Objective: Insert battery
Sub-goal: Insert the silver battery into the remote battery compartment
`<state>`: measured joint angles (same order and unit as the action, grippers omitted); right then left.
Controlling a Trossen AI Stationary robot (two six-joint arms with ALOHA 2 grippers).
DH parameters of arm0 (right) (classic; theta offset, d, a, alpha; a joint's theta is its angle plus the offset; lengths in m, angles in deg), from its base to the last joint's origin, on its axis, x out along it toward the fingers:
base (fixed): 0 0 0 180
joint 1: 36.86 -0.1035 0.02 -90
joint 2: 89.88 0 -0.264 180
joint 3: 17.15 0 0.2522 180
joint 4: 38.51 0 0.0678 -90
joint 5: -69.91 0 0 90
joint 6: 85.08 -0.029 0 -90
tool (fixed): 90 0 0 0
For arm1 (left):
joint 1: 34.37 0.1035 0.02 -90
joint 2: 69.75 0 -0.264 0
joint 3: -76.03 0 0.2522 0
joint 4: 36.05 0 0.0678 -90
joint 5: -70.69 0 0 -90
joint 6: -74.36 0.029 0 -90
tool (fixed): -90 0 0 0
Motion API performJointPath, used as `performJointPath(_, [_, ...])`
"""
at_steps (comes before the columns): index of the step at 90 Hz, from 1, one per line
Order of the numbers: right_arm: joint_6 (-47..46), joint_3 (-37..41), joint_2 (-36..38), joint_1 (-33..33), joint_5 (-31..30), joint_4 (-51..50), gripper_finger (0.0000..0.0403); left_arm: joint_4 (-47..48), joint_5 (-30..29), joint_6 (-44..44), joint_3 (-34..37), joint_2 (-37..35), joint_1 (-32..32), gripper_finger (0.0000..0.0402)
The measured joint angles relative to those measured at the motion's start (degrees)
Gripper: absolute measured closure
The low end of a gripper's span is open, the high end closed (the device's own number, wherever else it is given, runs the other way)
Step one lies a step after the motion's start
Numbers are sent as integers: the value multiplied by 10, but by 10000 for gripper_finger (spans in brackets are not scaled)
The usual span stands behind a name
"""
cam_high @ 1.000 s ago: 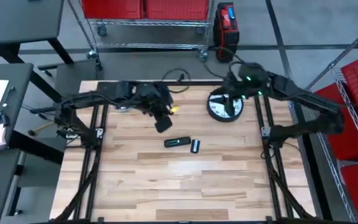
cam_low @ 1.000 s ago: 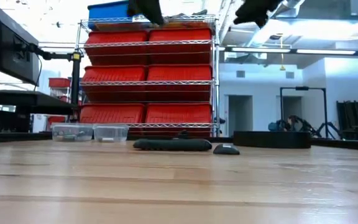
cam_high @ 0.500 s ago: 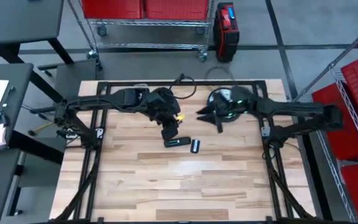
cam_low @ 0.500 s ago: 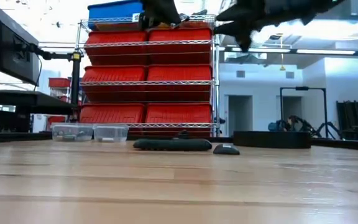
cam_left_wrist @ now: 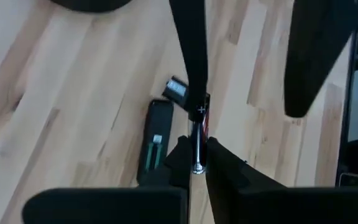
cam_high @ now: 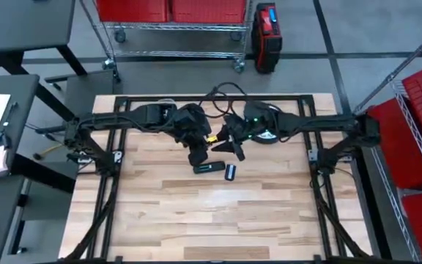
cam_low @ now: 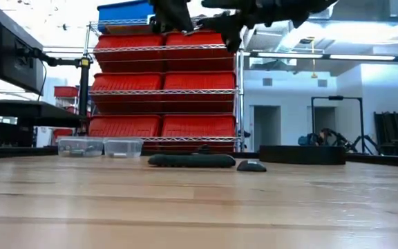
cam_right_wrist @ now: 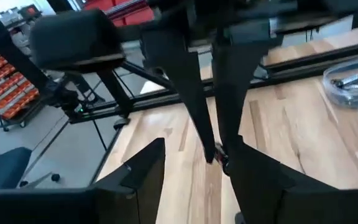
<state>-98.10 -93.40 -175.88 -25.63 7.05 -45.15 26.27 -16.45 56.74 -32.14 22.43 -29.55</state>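
The black remote [cam_high: 209,168] lies on the wooden table with its battery bay open [cam_left_wrist: 154,146]. Its loose cover [cam_high: 230,172] lies just right of it. My left gripper [cam_high: 196,152] hangs above the remote, shut on a small battery [cam_left_wrist: 199,124]. My right gripper [cam_high: 229,147] is open and faces it from the right, its fingers [cam_right_wrist: 142,174] on either side of the battery [cam_right_wrist: 217,154]. One right finger [cam_left_wrist: 190,56] ends close to the battery's plus end. In the low view both grippers [cam_low: 175,14] [cam_low: 230,34] are high above the remote [cam_low: 192,160]. My left gripper pinches the battery between its two fingertips [cam_left_wrist: 182,155], at the battery's rear end [cam_left_wrist: 196,163]. The battery lies along the fingers, its plus-marked end [cam_left_wrist: 201,111] sticking out past them. It is lifted clear above the remote. I cannot tell whether my right gripper touches it.
A round black tray [cam_high: 268,133] sits at the far side, partly under my right arm. Two clear plastic boxes [cam_low: 101,146] stand at the far left. The near half of the table [cam_high: 211,220] is bare wood.
My right gripper has swung from above the round tray toward the table's left and come down next to my left gripper, staying open. My left gripper has shifted slightly toward the near edge with the battery, then held still.
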Motion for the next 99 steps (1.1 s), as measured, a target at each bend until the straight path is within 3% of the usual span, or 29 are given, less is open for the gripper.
performJointPath(57, [24, -3, -14, -6, -19, -13, 263, 3, 0, 15, 0, 0, 0, 396])
performJointPath(99, [28, -2, -14, -6, -21, -15, 390, 4, 2, 17, 0, 0, 0, 396])
